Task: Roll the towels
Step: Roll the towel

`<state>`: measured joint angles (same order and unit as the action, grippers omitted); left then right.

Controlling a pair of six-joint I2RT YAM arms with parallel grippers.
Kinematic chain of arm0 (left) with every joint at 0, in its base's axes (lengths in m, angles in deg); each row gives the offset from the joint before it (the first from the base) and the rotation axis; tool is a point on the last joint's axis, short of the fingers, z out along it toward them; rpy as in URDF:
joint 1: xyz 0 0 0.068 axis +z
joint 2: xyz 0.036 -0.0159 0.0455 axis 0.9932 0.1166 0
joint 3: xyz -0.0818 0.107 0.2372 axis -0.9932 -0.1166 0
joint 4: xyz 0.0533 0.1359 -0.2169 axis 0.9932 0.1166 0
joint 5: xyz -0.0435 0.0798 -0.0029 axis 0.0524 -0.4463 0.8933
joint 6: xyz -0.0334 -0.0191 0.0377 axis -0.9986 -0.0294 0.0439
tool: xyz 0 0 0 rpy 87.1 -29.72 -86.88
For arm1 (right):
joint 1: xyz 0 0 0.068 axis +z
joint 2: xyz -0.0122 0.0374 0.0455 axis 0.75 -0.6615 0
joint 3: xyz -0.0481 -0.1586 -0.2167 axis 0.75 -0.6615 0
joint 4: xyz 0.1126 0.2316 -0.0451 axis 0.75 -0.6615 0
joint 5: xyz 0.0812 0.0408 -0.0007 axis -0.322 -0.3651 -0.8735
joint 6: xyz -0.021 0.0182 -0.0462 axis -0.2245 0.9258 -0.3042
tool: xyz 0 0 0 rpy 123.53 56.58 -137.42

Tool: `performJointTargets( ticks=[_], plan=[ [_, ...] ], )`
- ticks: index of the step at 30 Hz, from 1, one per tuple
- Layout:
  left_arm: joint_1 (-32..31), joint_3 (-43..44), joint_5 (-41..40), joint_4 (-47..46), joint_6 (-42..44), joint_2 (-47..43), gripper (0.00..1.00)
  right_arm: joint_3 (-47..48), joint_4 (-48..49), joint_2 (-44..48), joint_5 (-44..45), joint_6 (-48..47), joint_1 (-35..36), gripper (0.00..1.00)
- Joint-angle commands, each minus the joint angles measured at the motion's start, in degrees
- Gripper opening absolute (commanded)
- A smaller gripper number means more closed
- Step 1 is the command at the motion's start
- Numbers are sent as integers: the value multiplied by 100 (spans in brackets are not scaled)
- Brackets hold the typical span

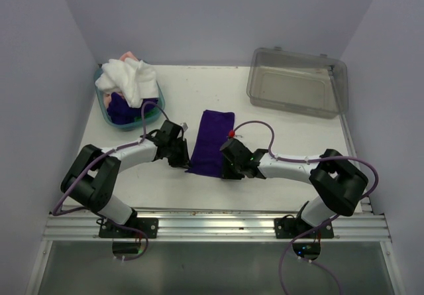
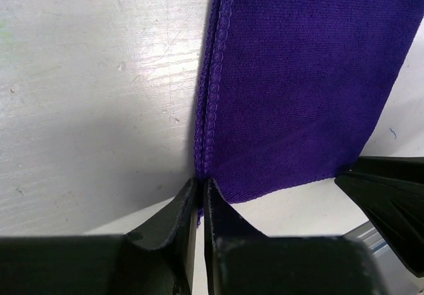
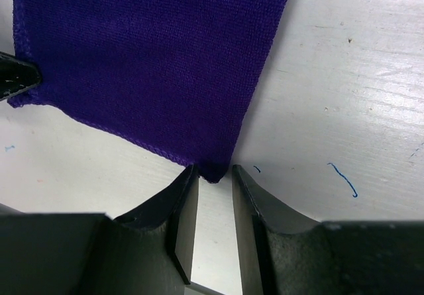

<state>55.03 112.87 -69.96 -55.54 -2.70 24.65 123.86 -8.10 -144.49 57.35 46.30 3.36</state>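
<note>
Your left gripper (image 2: 200,187) is nearly closed, pinching the purple towel (image 2: 305,76) at its hemmed corner. Your right gripper (image 3: 213,176) is narrowly parted, tips bracketing the towel's other near corner, unclamped.

Purple towel (image 2: 311,76): matt knitted cloth, fine weave, stitched hem. Table (image 2: 86,76) is white, painted, dull, scratched and grainy. Fingers (image 3: 182,222), black plastic with a faint sheen. Bin (image 1: 296,81), clear grey glossy plastic. White towel (image 1: 129,76), fluffy cloth. Rail (image 1: 218,225), bare metal.
</note>
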Motion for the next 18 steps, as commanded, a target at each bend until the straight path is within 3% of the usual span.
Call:
performJointTargets(
  ticks=[1, 4, 10, 18],
  plan=[
    [-47, 103, -2, -124, 68, 85, 9, -94, 95, -33, 57, 114, -26, 31],
    [-47, 103, 33, -124, 15, 59, 0, -77, 78, -24, 92, 114, -26, 24],
    [-56, 111, 147, -72, -134, -177, 0, -41, 8, 90, 180, 62, -35, 2],
    [-56, 401, 147, 104, -363, -495, 0, 187, -300, 433, 514, -184, -263, 0]
  ],
)
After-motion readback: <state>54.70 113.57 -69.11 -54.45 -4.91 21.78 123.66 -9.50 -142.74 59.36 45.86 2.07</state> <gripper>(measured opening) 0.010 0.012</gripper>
